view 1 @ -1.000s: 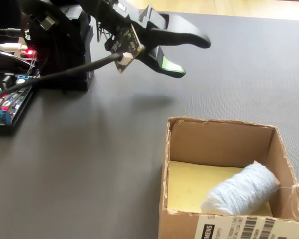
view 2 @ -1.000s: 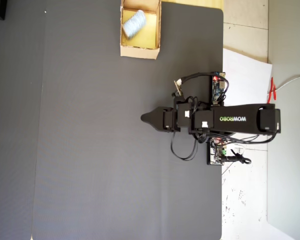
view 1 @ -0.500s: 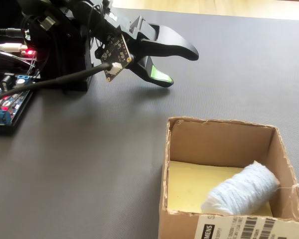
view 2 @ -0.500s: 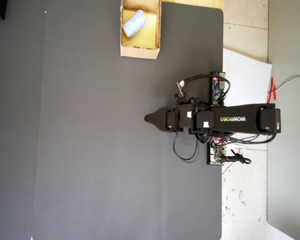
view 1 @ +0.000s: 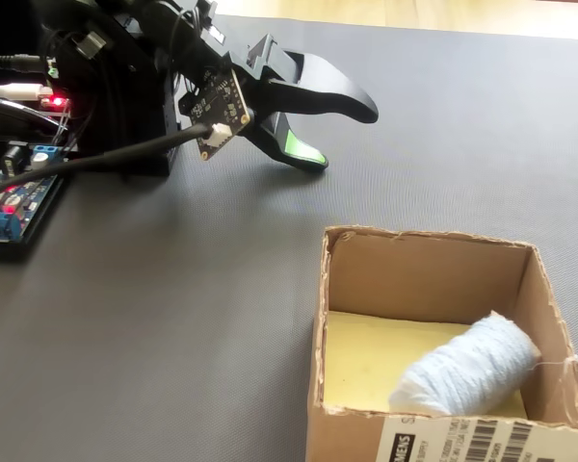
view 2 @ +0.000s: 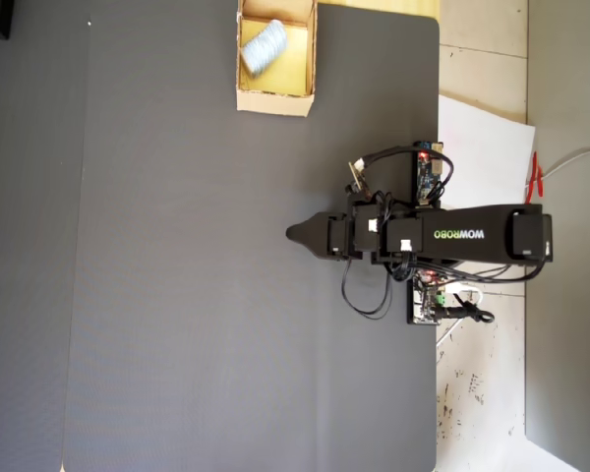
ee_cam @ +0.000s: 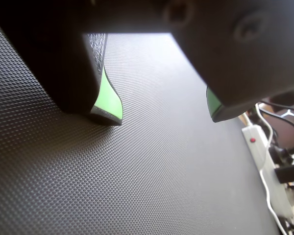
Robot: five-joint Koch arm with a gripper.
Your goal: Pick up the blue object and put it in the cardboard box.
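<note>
The blue object [view 1: 467,374] — a pale blue-white, soft oblong lump with fine ribbing — lies on its side inside the box [view 1: 419,265], resting on the yellowish floor and tilted up against the right wall in the fixed view. The box is small, tan cardboard, open-topped with ragged edges and a barcode label on its near wall — it sits on the dark textured table [view 1: 173,318].

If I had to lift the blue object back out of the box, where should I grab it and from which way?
Probably from straight above, across its middle. In the fixed view the blue object lies tilted in a corner of the cardboard box, whose walls block the sides. The gripper is open, away on the mat.
</note>
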